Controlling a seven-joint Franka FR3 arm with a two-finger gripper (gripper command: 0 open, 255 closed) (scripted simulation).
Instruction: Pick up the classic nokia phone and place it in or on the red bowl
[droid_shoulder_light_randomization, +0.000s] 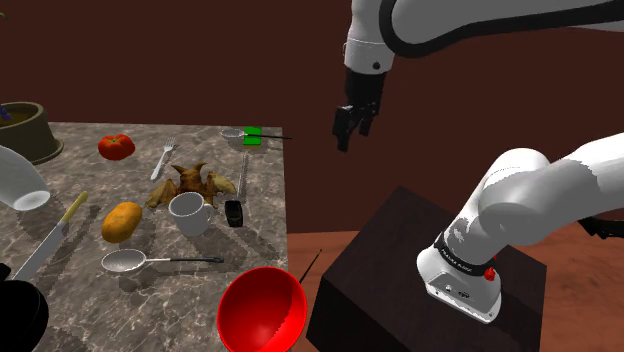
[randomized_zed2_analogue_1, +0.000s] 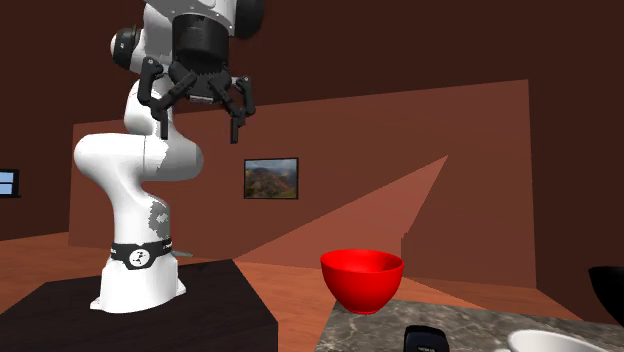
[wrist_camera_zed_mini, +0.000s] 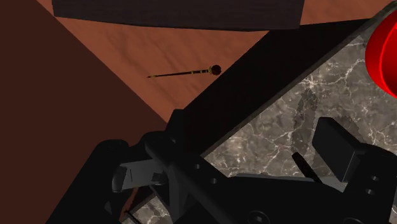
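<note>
Small black slab-shaped phone (droid_shoulder_light_randomization: 234, 212) stands upright on the grey marble table (droid_shoulder_light_randomization: 160, 300), near the edge facing the stand and just beside a white mug (droid_shoulder_light_randomization: 190, 213).

Judged light, rigid and smooth; best gripped across its narrow sides.

All-black gripper (droid_shoulder_light_randomization: 350, 125) hangs high, well apart from the phone, fingers spread and empty.

Glossy red bowl (droid_shoulder_light_randomization: 262, 308) sits at the table's near corner. The mug crowds one side of the phone.

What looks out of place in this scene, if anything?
A thin dark rod with a round head lies on the floor beside the table, not on it. The red bowl sits right at the table's corner, its rim seeming to reach past the edge.
</note>
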